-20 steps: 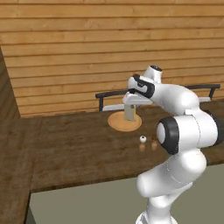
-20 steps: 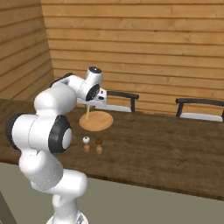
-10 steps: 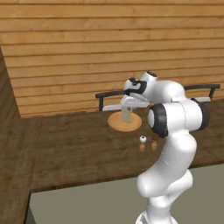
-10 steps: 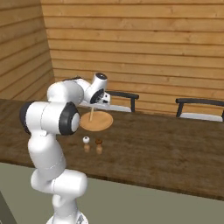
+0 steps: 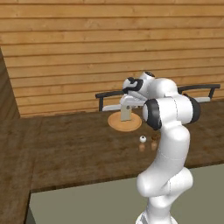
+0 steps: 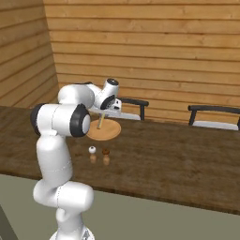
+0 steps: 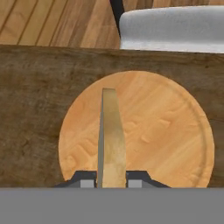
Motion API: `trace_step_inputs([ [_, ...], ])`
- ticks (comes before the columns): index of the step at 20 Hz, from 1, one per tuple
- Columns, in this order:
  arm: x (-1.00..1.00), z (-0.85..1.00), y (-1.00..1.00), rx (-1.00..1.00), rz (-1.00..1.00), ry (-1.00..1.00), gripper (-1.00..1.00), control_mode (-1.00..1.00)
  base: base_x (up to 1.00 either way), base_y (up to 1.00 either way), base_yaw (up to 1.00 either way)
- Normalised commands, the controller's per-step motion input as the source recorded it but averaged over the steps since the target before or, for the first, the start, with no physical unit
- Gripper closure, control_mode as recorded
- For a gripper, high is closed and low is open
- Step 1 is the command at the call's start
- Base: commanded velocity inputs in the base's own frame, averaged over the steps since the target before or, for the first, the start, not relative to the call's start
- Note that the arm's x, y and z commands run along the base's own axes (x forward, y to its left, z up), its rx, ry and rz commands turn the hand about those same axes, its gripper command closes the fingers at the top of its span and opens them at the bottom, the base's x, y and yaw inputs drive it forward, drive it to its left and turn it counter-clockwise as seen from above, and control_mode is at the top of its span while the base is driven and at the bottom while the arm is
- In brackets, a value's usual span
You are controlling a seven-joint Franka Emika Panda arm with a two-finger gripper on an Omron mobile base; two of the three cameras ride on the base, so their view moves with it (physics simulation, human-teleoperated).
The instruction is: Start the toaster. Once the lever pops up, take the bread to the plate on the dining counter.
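Note:
My gripper (image 5: 127, 101) (image 6: 101, 114) (image 7: 111, 178) is shut on the bread (image 5: 126, 112) (image 6: 100, 123) (image 7: 111, 135), a thin beige slice held upright on edge. The slice hangs over the middle of the round tan plate (image 5: 131, 125) (image 6: 108, 131) (image 7: 175, 131), which lies on the dark wood dining counter (image 5: 78, 148) (image 6: 178, 159). Its lower edge is at the plate's surface or just above; I cannot tell whether it touches. In the hand view I see the slice edge-on between the two fingertips (image 7: 85, 178). The toaster and its lever are out of view.
Two small shakers, one white-topped (image 5: 143, 140) (image 6: 93, 151) and one brown-topped (image 5: 154, 139) (image 6: 106, 153), stand on the counter just in front of the plate. Dark-framed chairs (image 5: 109, 99) (image 6: 213, 115) line the counter's far side against a wooden plank wall; a pale chair seat (image 7: 175, 28) lies beyond the plate.
The arm's elbow has swung up and in toward the plate. The hand and the slice have stayed over the plate, shifting only slightly to the left.

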Motion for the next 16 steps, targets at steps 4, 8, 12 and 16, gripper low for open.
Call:
trace_step_inputs([
  [4, 0.16, -0.29, 0.00, 0.00, 0.03, 0.00, 1.00, -1.00, 0.00, 0.00, 0.00],
  [8, 0.01, -0.08, 0.00, 0.00, 0.01, 0.00, -1.00, -1.00, 0.00, 0.00, 0.00],
  [12, 0.00, 0.00, 0.00, 0.00, 0.00, 0.00, -1.00, -1.00, 0.00, 0.00, 0.00],
  [16, -0.05, 0.00, -0.09, 0.00, 0.00, -0.01, -1.00, -1.00, 0.00, 0.00, 0.00],
])
